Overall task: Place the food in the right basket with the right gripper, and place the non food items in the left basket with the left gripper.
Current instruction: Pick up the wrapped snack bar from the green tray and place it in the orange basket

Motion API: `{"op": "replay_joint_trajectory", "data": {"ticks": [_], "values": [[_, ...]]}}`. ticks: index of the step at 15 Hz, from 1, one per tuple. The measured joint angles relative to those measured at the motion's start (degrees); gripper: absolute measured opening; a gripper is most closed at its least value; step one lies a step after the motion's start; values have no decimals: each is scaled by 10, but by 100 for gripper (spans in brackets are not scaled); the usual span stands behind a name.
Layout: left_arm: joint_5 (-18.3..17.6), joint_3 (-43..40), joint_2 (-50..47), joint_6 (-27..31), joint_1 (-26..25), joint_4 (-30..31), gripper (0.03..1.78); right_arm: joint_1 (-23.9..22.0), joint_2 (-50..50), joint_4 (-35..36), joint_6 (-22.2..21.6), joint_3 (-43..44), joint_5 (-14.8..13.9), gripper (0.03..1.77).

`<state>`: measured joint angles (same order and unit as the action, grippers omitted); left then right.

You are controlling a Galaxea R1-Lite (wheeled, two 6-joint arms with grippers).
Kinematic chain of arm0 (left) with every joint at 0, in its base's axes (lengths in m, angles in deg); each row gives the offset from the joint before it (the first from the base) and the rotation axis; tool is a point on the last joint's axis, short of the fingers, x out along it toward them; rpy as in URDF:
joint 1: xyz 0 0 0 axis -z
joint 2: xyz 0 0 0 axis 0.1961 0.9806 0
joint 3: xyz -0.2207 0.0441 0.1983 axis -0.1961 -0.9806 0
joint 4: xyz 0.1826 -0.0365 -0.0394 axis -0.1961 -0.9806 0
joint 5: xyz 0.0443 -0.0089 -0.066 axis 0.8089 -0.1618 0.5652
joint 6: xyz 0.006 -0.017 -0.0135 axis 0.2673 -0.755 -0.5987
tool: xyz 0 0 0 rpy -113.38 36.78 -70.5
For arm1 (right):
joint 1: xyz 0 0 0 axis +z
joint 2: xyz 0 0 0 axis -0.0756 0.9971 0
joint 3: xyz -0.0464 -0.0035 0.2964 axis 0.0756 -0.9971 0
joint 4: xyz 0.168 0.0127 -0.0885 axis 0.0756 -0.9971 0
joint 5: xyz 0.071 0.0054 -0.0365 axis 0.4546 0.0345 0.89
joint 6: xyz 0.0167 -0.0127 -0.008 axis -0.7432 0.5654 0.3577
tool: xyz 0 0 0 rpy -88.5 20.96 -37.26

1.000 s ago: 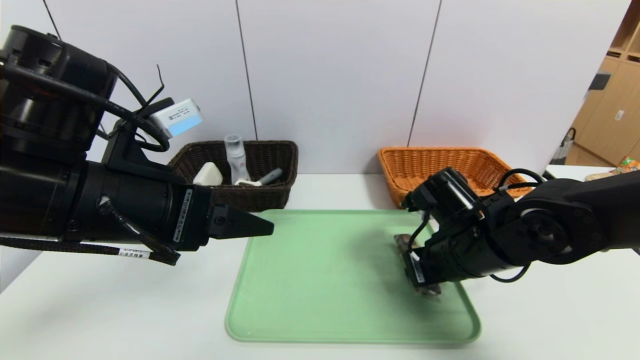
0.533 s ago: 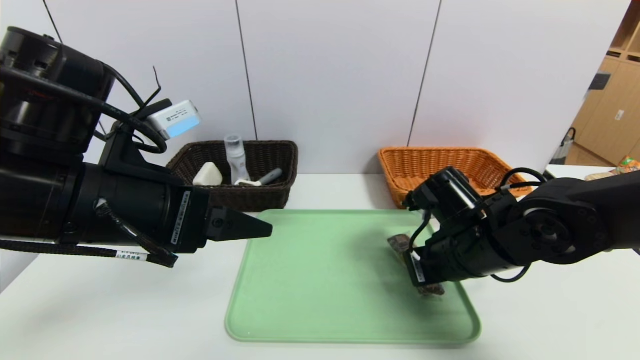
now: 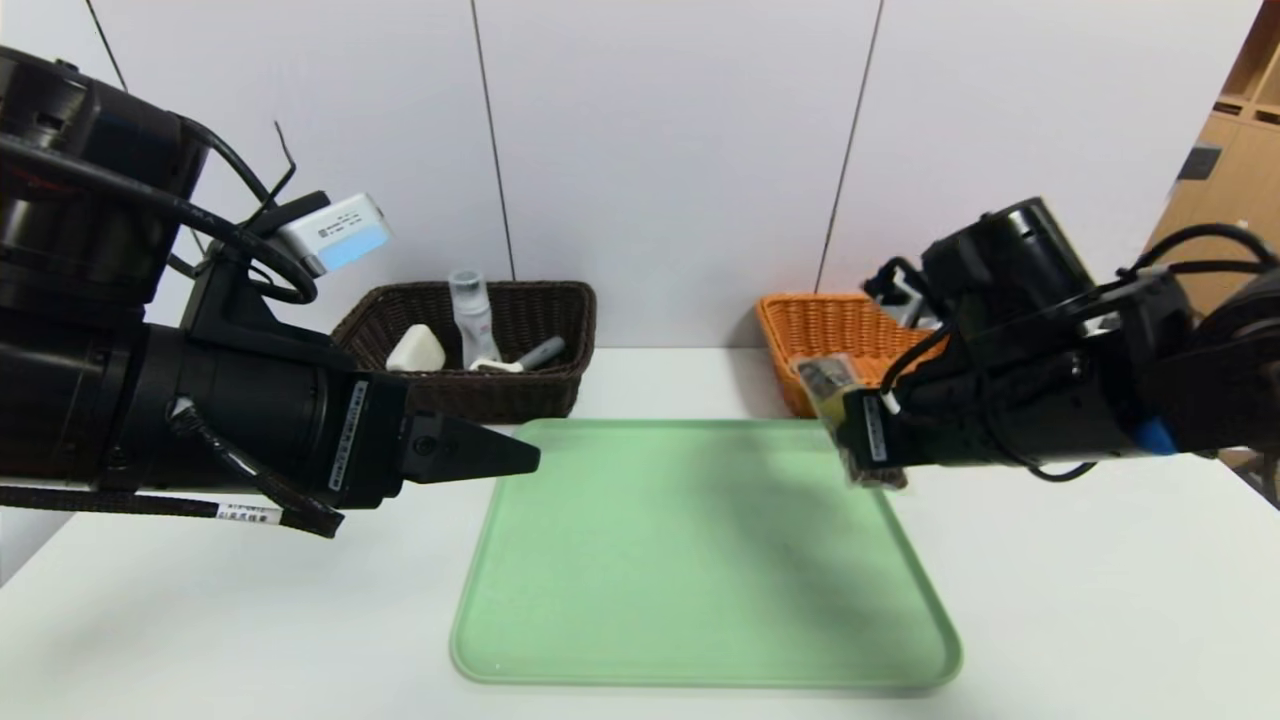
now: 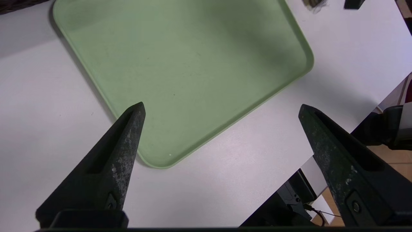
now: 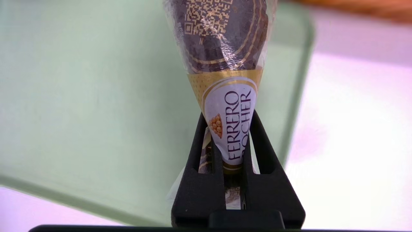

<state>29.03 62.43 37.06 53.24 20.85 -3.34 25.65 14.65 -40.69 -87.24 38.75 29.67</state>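
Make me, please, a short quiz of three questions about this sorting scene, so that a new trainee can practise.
1. True or false: the right gripper is shut on the Ferrero Rocher packet.
2. What lies on the green tray? A) a pen B) a bottle C) nothing
3. Which basket holds the white bottle, the brown basket or the orange basket?

Key:
1. True; its fingers pinch the packet's middle, lifted above the tray.
2. C
3. The brown basket. The left gripper hangs open above the tray's near corner.
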Motion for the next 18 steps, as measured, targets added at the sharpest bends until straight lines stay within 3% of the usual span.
{"op": "replay_joint_trajectory", "data": {"ticks": [4,11,14,18], "values": [[0,0,-3,1,0,0,169,-60,-17,-5,50,63,-17,18],[-1,0,0,2,0,11,169,-200,53,-1,262,183,-12,18],[-1,0,4,2,0,12,169,-216,95,-7,305,240,-8,18],[-1,-2,6,2,0,12,169,-221,152,-7,444,281,-7,18]]}}
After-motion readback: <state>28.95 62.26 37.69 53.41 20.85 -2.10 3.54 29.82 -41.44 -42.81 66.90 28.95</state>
